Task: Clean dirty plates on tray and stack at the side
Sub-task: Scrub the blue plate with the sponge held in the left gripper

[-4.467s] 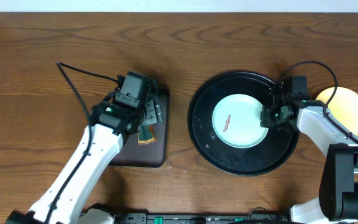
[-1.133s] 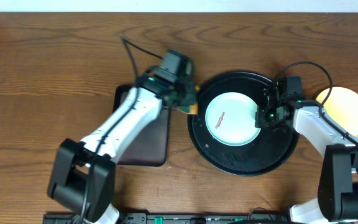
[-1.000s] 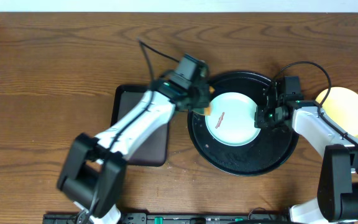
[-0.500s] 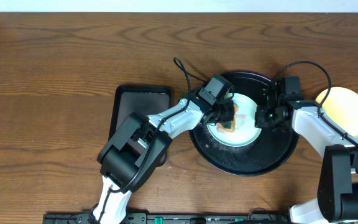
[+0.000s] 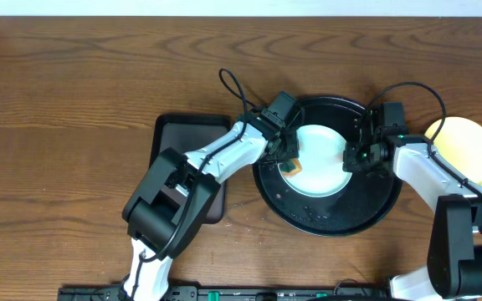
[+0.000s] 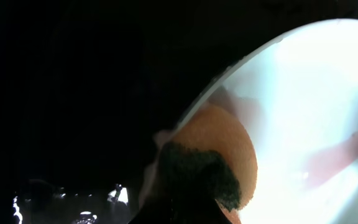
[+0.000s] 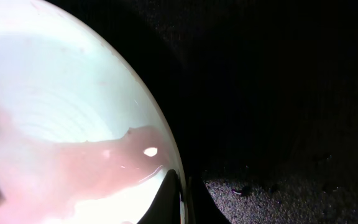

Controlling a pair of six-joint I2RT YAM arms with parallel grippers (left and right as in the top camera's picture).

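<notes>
- Your left gripper (image 5: 289, 161) is inside the round black tray (image 5: 325, 227), towards its left side. It pinches an orange sponge (image 6: 224, 148) whose dark scrub face shows from above.
- The sponge rests on the left edge of the blue-white plate (image 5: 326, 152), which lies flat near the middle of the tray. You seem to be mid-wipe.
- Your right gripper (image 5: 357, 157) is at the plate's right rim, on the side of the tray opposite the sponge. The right wrist view shows the rim running into the fingers, so it looks closed on the rim, most likely to keep the plate from sliding under the wipe.
- A pink watery film (image 7: 92, 163) lies on the plate near that rim, so I judge the plate is not clean yet.
- The yellow plate (image 5: 469, 138) sits on the table just right of the tray, partly behind your right arm; that looks like the stacking spot.
- The brown rectangular tray (image 5: 174, 134) lies left of the round tray, half under your left arm.
- No third plate is in view.
</notes>
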